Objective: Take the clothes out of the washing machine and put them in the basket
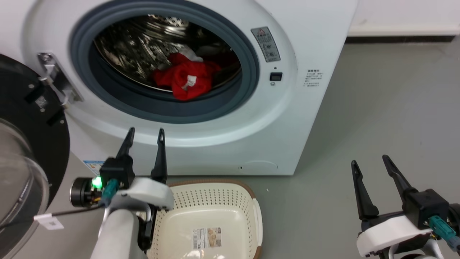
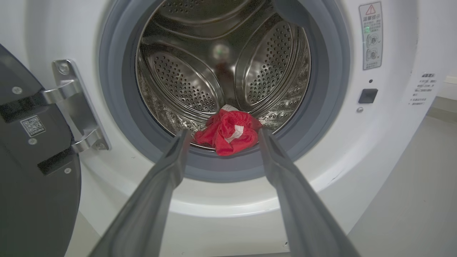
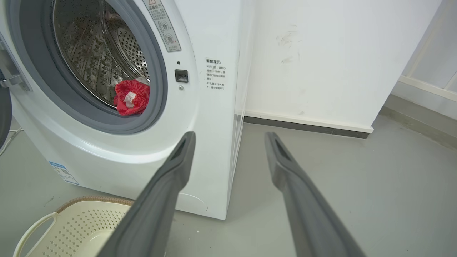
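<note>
The red clothes (image 1: 185, 80) lie bunched at the front of the steel drum, just behind the grey rim of the white washing machine (image 1: 287, 108). They also show in the left wrist view as a red bundle (image 2: 228, 132) and in the right wrist view (image 3: 131, 97). My left gripper (image 1: 145, 135) is open and empty, below the porthole, fingers pointing up at it. The cream basket (image 1: 215, 201) sits on the floor in front of the machine, holding only a paper label. My right gripper (image 1: 370, 160) is open and empty over the floor at the right.
The black-framed glass door (image 1: 25, 151) stands swung open at the left, close to my left arm. Grey floor (image 1: 377, 118) spreads to the right of the machine. A white wall with a dark skirting (image 3: 307, 125) runs behind. The basket's corner (image 3: 71, 221) shows at lower left in the right wrist view.
</note>
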Motion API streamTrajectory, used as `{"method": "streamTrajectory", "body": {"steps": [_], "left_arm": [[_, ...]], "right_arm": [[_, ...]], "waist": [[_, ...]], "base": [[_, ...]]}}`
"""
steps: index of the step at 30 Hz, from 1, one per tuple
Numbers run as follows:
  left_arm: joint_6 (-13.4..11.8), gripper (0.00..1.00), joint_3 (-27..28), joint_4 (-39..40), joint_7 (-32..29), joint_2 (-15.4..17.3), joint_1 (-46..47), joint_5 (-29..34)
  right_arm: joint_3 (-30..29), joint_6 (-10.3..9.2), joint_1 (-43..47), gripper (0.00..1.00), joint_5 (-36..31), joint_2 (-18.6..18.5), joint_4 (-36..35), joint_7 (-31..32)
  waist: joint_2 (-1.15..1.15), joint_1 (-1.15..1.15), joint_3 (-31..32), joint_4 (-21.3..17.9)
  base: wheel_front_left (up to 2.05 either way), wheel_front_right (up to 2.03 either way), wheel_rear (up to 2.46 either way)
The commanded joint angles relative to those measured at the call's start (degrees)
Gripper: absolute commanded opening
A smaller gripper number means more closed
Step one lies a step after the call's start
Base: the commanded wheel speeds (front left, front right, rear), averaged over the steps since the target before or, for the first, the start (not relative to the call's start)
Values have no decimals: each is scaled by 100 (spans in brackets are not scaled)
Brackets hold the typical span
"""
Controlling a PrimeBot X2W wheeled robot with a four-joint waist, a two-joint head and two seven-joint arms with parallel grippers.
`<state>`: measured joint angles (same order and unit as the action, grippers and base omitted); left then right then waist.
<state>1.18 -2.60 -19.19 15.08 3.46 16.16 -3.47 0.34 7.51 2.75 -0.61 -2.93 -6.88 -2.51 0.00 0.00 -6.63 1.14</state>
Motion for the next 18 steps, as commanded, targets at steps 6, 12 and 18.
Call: {"method": "streamTrajectory", "body": {"steps": [6,12,18], "left_arm": [[-7,100,146,-556,14,141,879,-96],[23,100,252,-1302,13,445,1890,-124],[116,100,311,-2016,-102,839,2934,-126]], "right_arm": [[117,-4,-363,100,-72,10,-48,-40],[261,-4,-736,100,-20,10,-9,-125],[429,-4,-1091,100,32,11,87,-263]], "waist": [[0,0,-773,-376],[0,0,-1404,-684],[0,0,-1983,-986]], "base": [[0,0,0],[0,0,0],[0,0,0]]}}
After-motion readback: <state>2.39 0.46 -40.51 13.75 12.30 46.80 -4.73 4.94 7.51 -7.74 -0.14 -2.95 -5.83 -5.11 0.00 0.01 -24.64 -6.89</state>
